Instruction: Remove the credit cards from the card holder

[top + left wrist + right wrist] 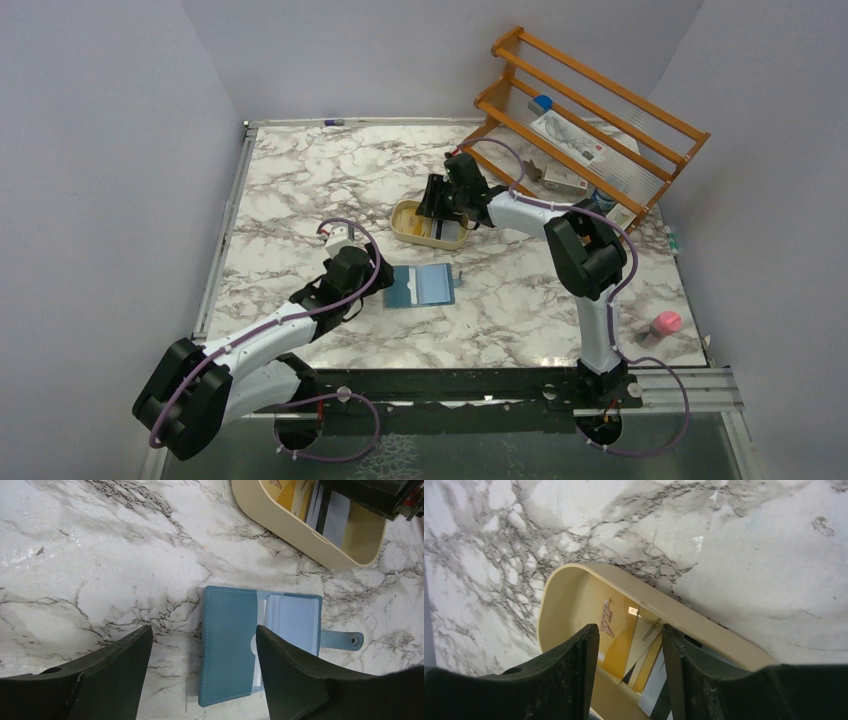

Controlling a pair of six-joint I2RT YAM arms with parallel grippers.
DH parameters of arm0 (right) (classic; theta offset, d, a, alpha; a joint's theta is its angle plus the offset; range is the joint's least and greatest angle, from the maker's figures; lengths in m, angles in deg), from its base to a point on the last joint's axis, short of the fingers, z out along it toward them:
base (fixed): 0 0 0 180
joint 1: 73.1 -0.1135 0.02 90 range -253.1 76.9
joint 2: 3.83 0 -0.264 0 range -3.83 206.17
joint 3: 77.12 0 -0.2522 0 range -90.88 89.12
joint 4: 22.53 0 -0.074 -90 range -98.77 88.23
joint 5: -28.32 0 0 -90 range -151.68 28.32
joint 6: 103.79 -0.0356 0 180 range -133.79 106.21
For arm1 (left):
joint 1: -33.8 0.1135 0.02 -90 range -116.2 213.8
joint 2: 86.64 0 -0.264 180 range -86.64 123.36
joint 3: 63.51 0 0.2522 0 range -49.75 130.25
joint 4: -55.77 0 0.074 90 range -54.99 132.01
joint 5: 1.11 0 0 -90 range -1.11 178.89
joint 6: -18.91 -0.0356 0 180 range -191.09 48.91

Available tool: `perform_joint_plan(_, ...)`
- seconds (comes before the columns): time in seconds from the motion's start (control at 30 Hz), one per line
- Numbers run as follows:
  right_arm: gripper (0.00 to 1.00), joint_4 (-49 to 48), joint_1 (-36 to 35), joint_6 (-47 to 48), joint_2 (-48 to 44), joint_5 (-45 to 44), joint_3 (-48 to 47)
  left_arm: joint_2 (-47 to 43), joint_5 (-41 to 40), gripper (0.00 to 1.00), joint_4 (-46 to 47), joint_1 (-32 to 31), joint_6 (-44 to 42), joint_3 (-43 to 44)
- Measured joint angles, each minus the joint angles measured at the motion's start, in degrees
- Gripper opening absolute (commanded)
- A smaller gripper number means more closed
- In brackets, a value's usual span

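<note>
The teal-blue card holder (421,285) lies open and flat on the marble, its pale inner pockets and snap tab (350,640) to the right. In the left wrist view the card holder (230,645) lies just beyond my open, empty left gripper (204,630). In the top view the left gripper (372,277) is at its left edge. Several credit cards (621,640), yellow-orange and pale with a dark stripe, lie overlapped in the tan oval dish (704,620). My right gripper (630,630) hovers open over them; it also shows in the top view (437,203).
The tan dish (405,212) sits just behind the card holder. A wooden rack (590,110) with small items stands at the back right. A pink-capped bottle (663,325) lies near the front right edge.
</note>
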Motion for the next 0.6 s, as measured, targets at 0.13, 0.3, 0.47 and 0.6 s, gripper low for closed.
perform_joint_plan(0.13, 0.55, 2.56, 0.00, 0.96, 0.00, -1.16, 0.00, 0.55, 0.11, 0.76, 0.04, 0.00, 0.00, 0.00)
perform_joint_plan(0.3, 0.55, 2.75, 0.00, 1.44, 0.00, -1.16, -0.04, 0.74, 0.17, 0.76, 0.11, 0.00, 0.00, 0.00)
perform_joint_plan(0.47, 0.55, 3.30, 0.00, 1.60, 0.50, -1.11, -1.64, 0.74, 0.20, 0.76, 0.11, 0.00, 0.00, 0.00)
perform_joint_plan(0.6, 0.55, 3.45, -0.13, 1.62, 1.16, -0.96, -2.82, 0.90, 0.20, 0.76, 0.13, 0.00, 0.00, 0.00)
